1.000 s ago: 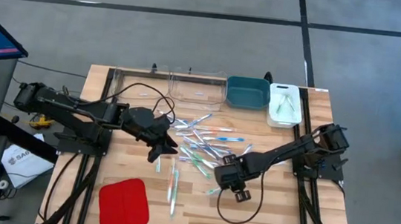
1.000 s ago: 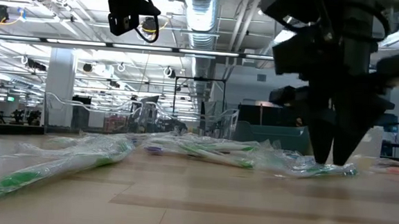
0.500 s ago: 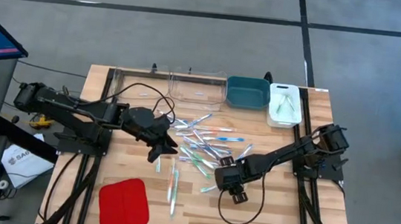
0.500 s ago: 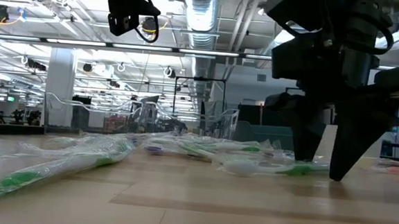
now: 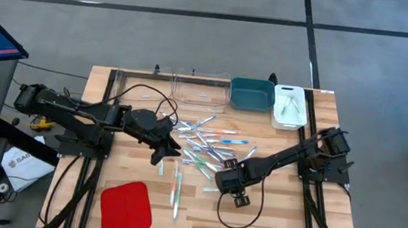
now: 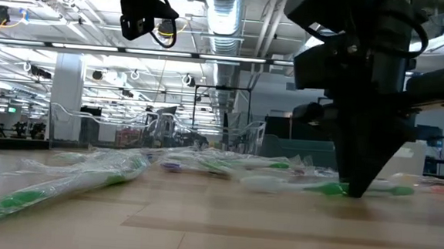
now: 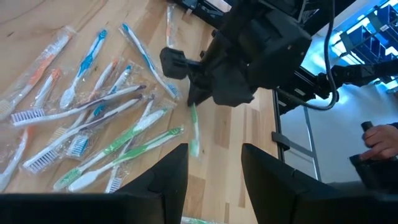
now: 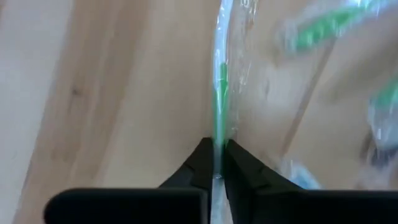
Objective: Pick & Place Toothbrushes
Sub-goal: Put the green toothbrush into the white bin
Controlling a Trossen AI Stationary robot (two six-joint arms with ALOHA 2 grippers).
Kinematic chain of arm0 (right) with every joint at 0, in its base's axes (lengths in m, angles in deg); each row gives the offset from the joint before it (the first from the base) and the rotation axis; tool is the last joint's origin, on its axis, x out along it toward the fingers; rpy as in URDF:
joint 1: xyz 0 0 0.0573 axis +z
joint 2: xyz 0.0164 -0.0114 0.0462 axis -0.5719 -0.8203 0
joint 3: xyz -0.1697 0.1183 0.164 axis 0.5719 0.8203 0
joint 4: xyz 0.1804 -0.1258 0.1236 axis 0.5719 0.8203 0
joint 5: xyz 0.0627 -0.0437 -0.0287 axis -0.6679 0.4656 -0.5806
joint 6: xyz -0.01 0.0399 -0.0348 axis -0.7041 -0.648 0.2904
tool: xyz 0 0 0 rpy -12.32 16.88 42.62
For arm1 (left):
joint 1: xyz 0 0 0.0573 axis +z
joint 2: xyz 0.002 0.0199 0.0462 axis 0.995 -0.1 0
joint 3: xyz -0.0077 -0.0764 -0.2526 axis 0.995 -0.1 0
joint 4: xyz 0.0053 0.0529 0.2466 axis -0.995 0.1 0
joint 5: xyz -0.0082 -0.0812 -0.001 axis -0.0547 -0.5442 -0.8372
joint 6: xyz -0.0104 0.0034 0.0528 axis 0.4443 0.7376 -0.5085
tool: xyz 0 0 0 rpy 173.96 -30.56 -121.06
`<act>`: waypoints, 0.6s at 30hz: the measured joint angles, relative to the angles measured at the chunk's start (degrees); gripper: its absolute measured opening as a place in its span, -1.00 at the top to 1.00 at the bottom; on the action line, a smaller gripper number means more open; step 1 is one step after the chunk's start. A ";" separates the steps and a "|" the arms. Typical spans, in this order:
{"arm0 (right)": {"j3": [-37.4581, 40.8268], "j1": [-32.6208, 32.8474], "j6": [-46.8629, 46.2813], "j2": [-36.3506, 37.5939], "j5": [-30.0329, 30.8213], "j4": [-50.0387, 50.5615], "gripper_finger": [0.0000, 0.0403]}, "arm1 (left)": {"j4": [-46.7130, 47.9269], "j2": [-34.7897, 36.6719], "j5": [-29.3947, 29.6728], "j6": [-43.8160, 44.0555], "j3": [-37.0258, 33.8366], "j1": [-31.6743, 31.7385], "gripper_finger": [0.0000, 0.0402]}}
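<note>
Now right gripper (image 8: 216,163) fingers pinch green toothbrush (image 8: 219,93).

Your right gripper (image 5: 220,189) points straight down at the worktop (image 5: 285,213), fingers (image 8: 202,163) pinched nearly together on a green toothbrush (image 8: 219,99) — arm stretched in from the right. Your left gripper (image 5: 163,154) hovers mid-worktop, fingers (image 7: 171,171) apart — holding nothing.
</note>
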 joint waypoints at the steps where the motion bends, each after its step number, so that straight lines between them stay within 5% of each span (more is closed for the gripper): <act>1: -1.27 -0.12 -0.51 -0.18 0.71 2.24 0.88 | 0.00 0.00 0.00 -0.01 0.00 0.00 0.28; 8: -8.83 -2.31 -2.22 0.68 3.17 16.55 0.95 | 0.24 0.00 0.13 -0.08 0.00 0.00 0.28; 18: -15.27 -7.67 -10.79 9.78 2.88 16.64 0.97 | 0.22 0.00 0.13 -0.10 0.00 0.00 0.28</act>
